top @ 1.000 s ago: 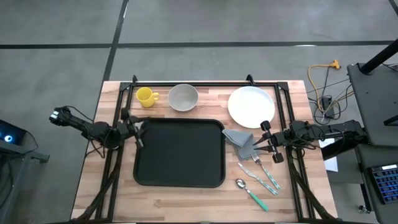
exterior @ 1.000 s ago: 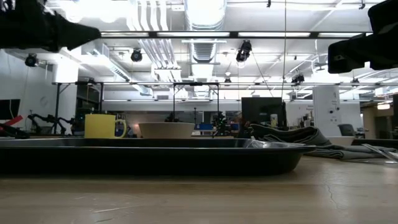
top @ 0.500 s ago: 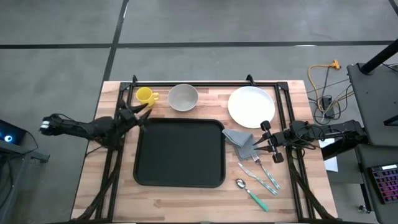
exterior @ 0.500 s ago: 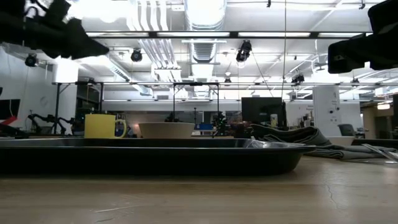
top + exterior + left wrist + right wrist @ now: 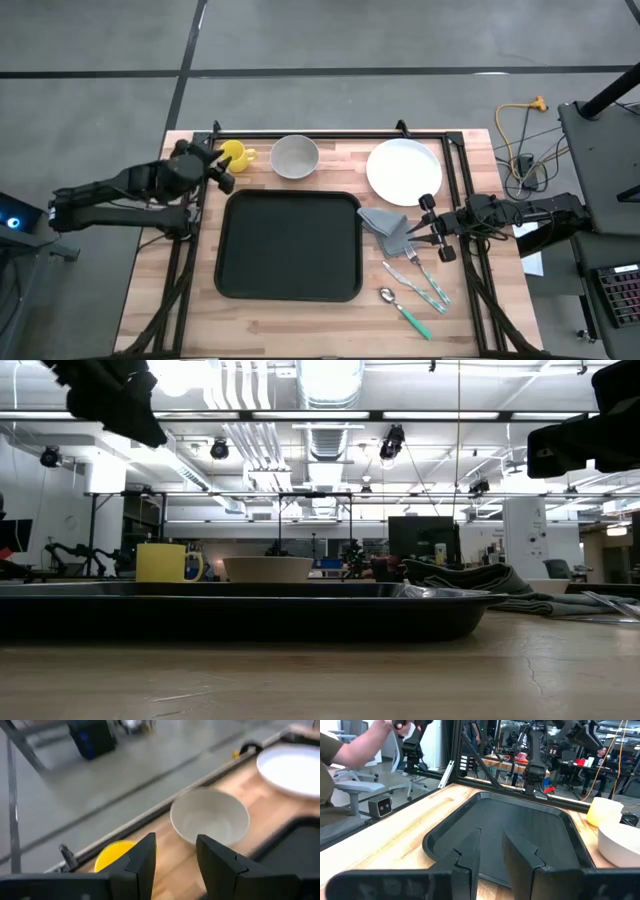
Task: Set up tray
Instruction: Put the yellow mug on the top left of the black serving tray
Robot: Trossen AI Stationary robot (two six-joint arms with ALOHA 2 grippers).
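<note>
Now — left gripper [image 5: 222, 160] spread open by mug [image 5: 234, 154] | right gripper [image 5: 428, 228] seemingly parted, empty | tray [image 5: 288, 245] bare

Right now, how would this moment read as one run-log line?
left gripper: open, above yellow mug | right gripper: idle by grey napkin | tray: empty

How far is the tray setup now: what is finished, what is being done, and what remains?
Done: nothing yet; the tray lies bare. In hand: the left tool is open above the yellow mug, holding nothing. Left: the mug, bowl, plate, napkin, fork, knife and spoon all sit on the table outside the tray. The right tool waits by the napkin.
</note>
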